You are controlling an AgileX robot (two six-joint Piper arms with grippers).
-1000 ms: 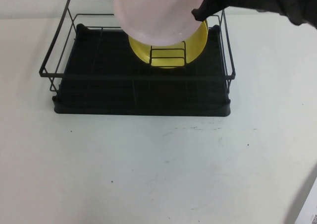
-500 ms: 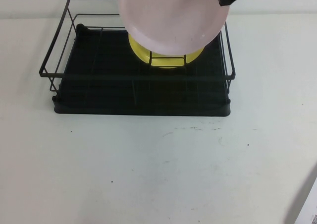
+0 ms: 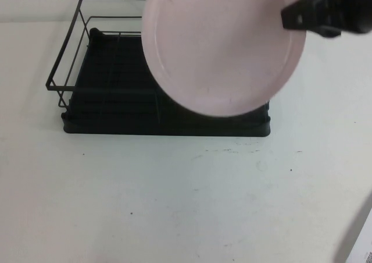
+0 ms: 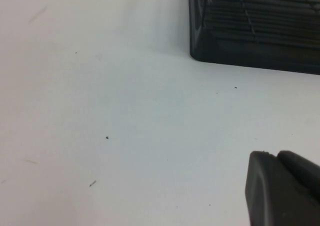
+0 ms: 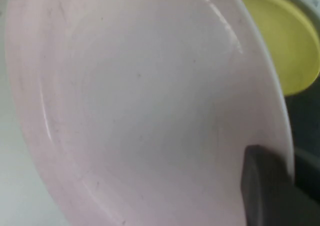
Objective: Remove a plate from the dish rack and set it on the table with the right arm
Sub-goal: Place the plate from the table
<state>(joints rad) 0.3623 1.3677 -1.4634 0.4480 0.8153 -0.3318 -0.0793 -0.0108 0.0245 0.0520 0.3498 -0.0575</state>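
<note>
Right pincer (image 3: pixel 292 20) clamps pink plate (image 3: pixel 224 48) rim, raised over dish rack (image 3: pixel 110 94).

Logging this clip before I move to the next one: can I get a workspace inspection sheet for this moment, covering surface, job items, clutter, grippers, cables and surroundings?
Surface: white table, a few dark specks and scuffs.
Job's things: pink plate held in the air over the right part of the dish rack, face toward the high camera; the rack stands on the table.
Clutter: yellow plate, seen in the right wrist view behind the pink plate; hidden in the high view.
Grippers: right gripper shut on the pink plate's right rim; left gripper low over bare table beside the rack.
Cables: nothing seen.
Surroundings: pale wall behind the rack.
</note>
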